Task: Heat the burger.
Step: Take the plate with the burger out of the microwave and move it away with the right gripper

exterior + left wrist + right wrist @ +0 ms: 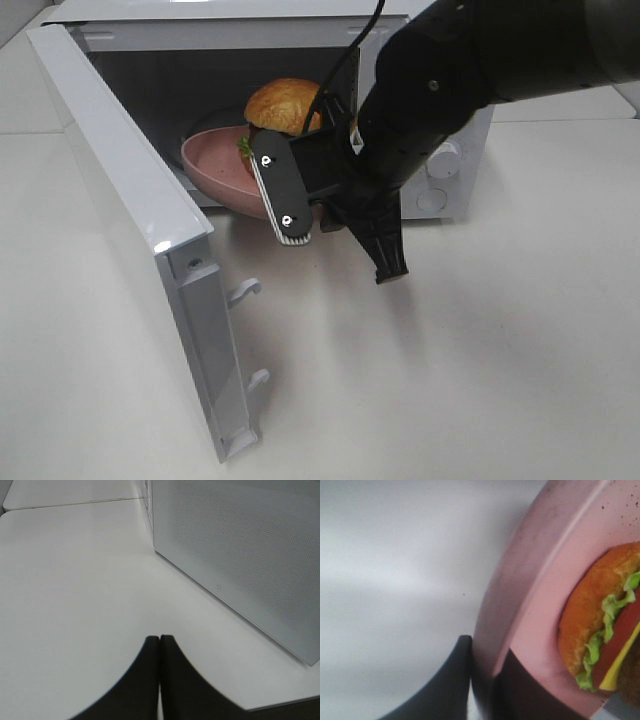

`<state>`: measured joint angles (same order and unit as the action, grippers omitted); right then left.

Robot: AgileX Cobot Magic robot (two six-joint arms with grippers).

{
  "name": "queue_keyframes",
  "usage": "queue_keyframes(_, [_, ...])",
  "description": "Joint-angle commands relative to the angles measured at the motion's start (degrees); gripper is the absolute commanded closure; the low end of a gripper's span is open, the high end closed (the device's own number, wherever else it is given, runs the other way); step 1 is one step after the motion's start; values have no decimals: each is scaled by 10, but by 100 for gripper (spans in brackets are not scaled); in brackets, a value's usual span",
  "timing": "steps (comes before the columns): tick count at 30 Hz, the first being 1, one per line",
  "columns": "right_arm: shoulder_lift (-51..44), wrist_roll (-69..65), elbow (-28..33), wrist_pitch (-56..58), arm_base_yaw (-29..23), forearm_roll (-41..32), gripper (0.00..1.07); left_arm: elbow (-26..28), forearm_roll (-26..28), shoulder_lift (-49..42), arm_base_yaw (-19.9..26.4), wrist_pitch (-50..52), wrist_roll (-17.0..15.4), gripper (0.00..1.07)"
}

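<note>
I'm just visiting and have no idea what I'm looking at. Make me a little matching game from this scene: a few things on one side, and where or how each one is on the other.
Things:
1. burger
2. pink plate
3. microwave door
4. left gripper

States:
A. swung wide open
B. shut on nothing, over the bare table
C. pinched at its rim by the right gripper, at the microwave's mouth
D. sitting on the plate

Pairs: 1-D, 2-C, 3-A, 4-B
</note>
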<state>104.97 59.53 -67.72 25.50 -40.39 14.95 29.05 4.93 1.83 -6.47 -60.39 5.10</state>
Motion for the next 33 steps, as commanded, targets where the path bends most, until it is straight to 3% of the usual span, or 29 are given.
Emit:
queue_keyframes(1, [-56,7,57,-28,10,32,107,-1,0,0,1,7,-2,106])
queue_keyframes(19, [-214,-2,218,-37,10,51,107,-1,0,0,1,7,-2,106])
queue_keyframes(26, [-313,-19,308,-10,10,66,107,-1,0,0,1,7,-2,106])
queue_keyframes(33, [-374,-45,356,18,10,73,107,-1,0,0,1,7,-2,106])
